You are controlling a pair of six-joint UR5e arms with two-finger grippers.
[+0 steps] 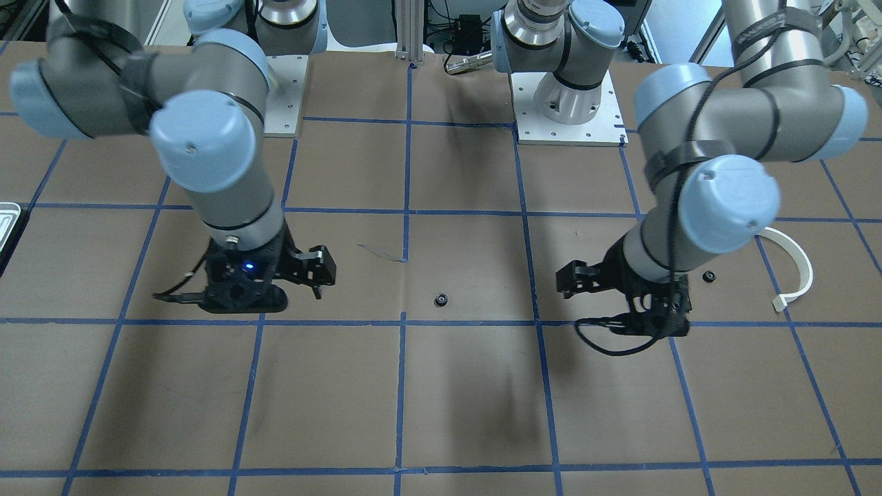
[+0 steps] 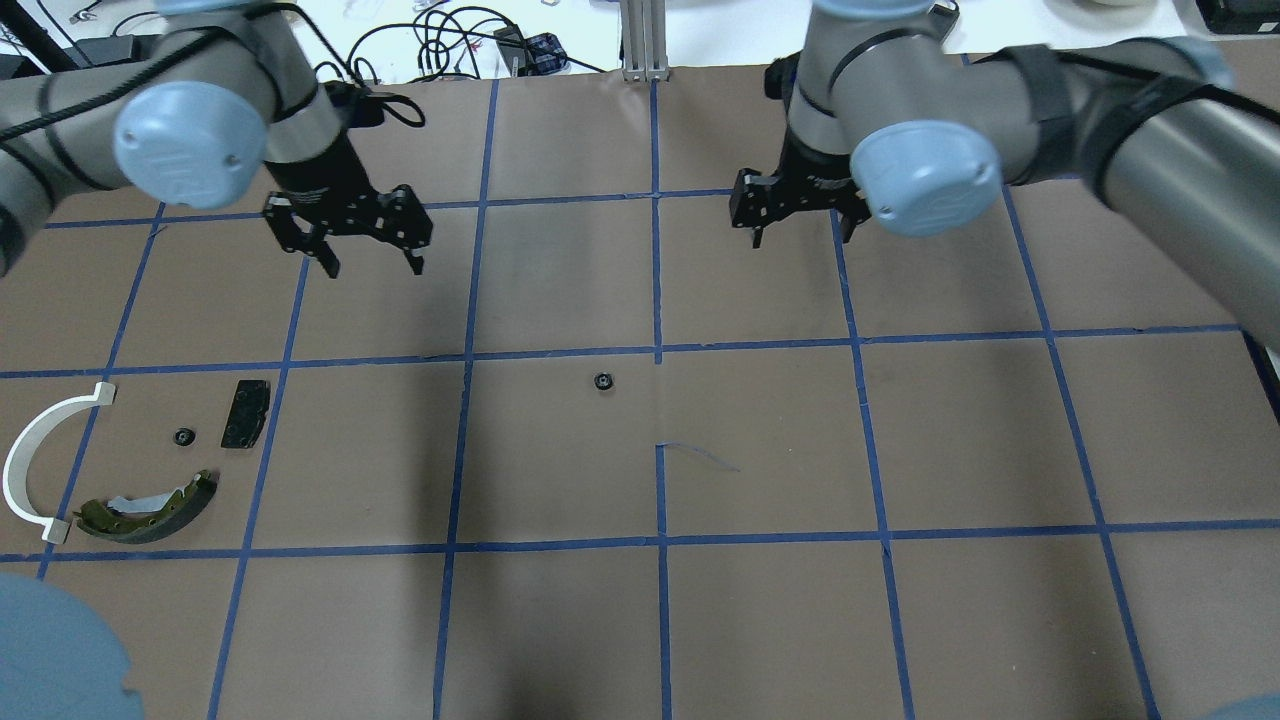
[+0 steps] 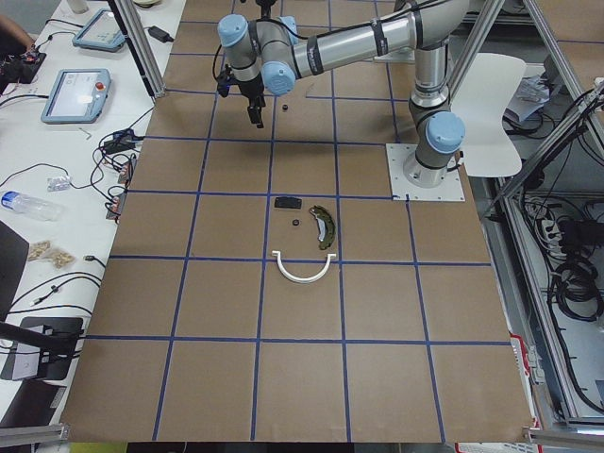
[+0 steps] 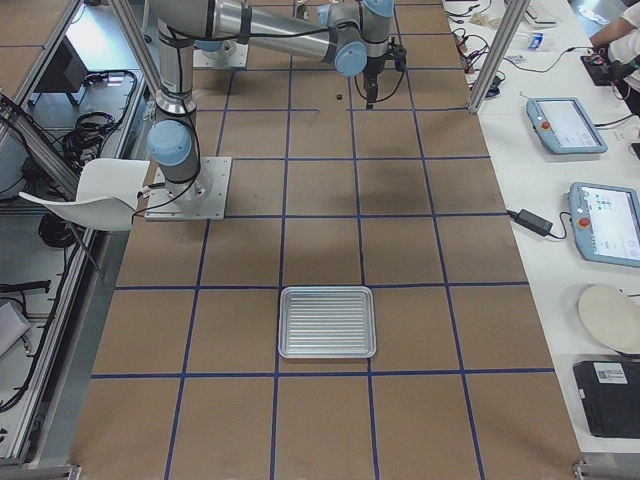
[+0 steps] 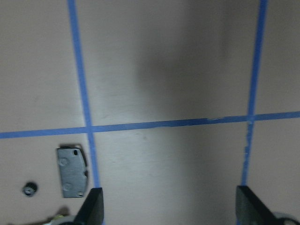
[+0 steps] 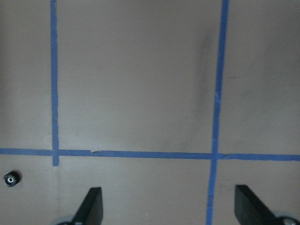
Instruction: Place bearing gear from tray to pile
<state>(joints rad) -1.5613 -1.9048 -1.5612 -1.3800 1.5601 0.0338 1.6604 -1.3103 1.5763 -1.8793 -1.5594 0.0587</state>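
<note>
A small black bearing gear lies alone on the brown table near its middle, also in the front view and at the left edge of the right wrist view. The pile lies at the table's left: white half-ring arc, olive brake shoe, black pad and a second small gear. The grey tray lies empty at the table's right end. My left gripper is open and empty, beyond the pile. My right gripper is open and empty, right of and beyond the middle gear.
Blue tape lines divide the table into squares. A loose strand of tape lies near the middle. The arm bases stand at the robot's side of the table. A sliver of the tray shows at the front view's left edge.
</note>
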